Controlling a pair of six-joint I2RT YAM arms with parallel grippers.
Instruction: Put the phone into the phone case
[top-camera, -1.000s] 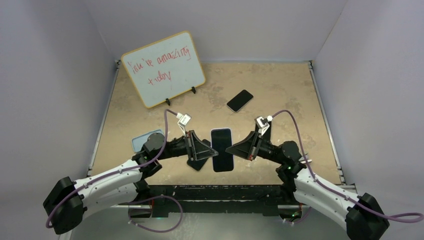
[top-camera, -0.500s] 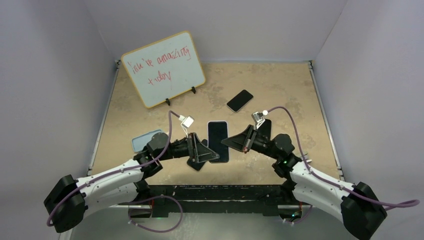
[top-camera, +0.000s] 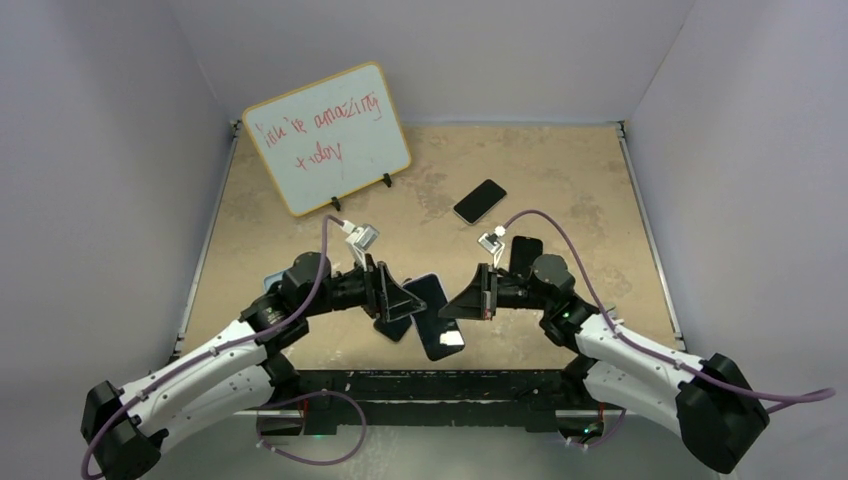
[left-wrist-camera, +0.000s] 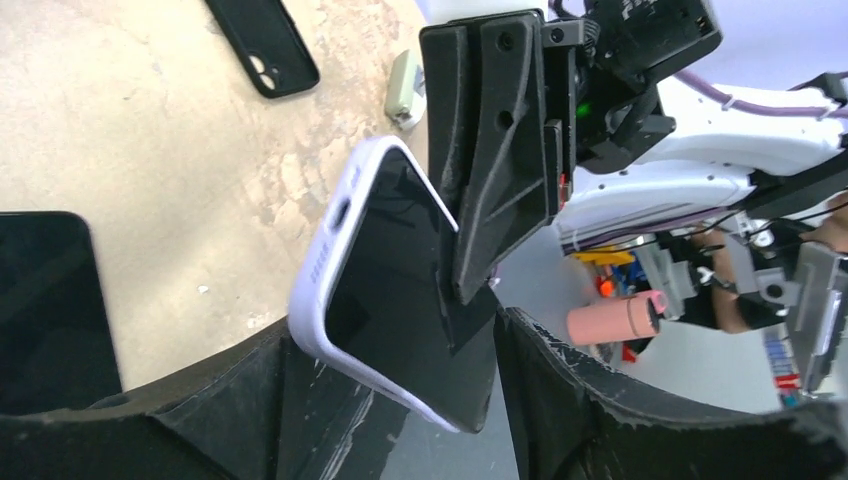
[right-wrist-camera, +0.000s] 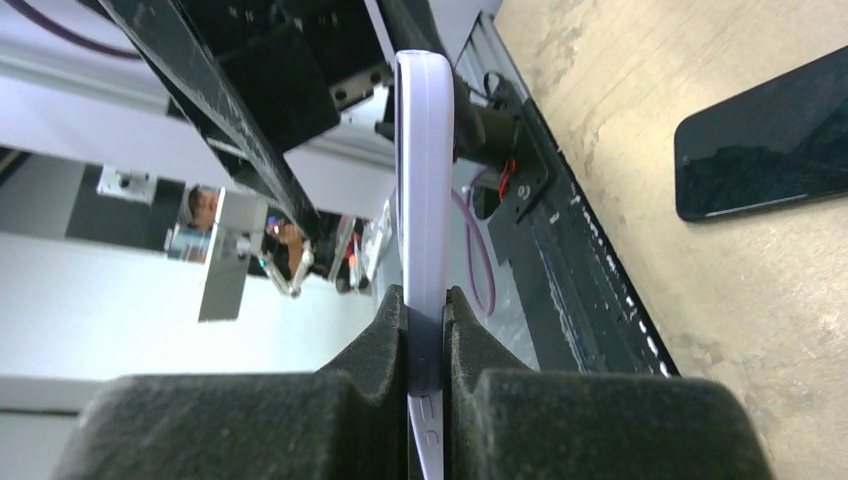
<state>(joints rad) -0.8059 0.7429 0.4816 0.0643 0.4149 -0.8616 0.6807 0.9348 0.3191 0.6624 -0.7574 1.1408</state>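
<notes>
Since a second ago the left claw (top-camera: 403, 300) has let go and spread its fingers. The right claw (top-camera: 462, 302) has pressed shut on the long edge of the phone (top-camera: 436, 318). The phone lay straight between the arms before; it now slants, its near end turned toward the near right corner of the bench (top-camera: 560, 170).

We read this as a handover, with one claw taking the whole load so the other is free to regrip or press. The phone hangs off the bench above the middle of its near edge. In the left wrist view the lilac case (left-wrist-camera: 320, 270) rims the dark screen, so we judge the phone is seated or nearly so. We cannot tell whether every corner has snapped in. The right wrist view shows the fingers pinching only the thin side, which leaves both broad faces open to a push.

A dark phone (left-wrist-camera: 45, 300) lies flat beside the left claw. A black case (top-camera: 524, 252) and a spare phone (top-camera: 480, 201) lie further toward the far edge, and a whiteboard (top-camera: 328, 135) stands at the far left corner, all out of the working space.
</notes>
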